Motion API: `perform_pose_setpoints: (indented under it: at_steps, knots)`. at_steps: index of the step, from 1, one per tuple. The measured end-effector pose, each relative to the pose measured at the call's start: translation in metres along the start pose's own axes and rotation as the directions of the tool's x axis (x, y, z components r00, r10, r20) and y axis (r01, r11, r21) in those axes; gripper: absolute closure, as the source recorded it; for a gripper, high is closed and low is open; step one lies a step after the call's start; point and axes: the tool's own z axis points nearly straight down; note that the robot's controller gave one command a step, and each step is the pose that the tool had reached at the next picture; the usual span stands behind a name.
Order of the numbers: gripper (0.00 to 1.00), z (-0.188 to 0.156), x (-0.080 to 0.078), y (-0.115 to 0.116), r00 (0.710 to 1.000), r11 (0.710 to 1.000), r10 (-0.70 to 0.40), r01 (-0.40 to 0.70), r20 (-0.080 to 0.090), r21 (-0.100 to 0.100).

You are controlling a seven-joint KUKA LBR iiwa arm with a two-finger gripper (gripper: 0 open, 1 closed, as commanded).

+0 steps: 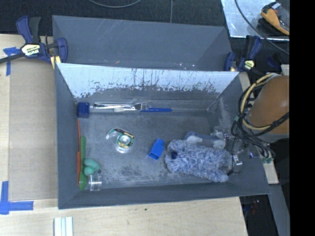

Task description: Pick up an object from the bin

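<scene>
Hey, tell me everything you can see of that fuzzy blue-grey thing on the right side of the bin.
The fuzzy thing looks like a shaggy cloth or mop head, mottled pale blue and grey-white, soft and tufted. It lies slumped on the bin floor, right of the middle, stretched left to right. A small blue block lies close by its left end; contact cannot be told. The gripper is at its right end.

Bin (147, 48) matt grey metal, scuffed; blue cloth (197, 162) shaggy; fork (123, 106) shiny metal.
</scene>
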Motion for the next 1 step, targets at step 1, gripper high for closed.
perform_pose_setpoints:
  at_steps: [1]
  knots:
    - [0.0,-0.0578,0.0112,0.0203,0.988,0.988,-0.153,0.153,0.012,0.006]
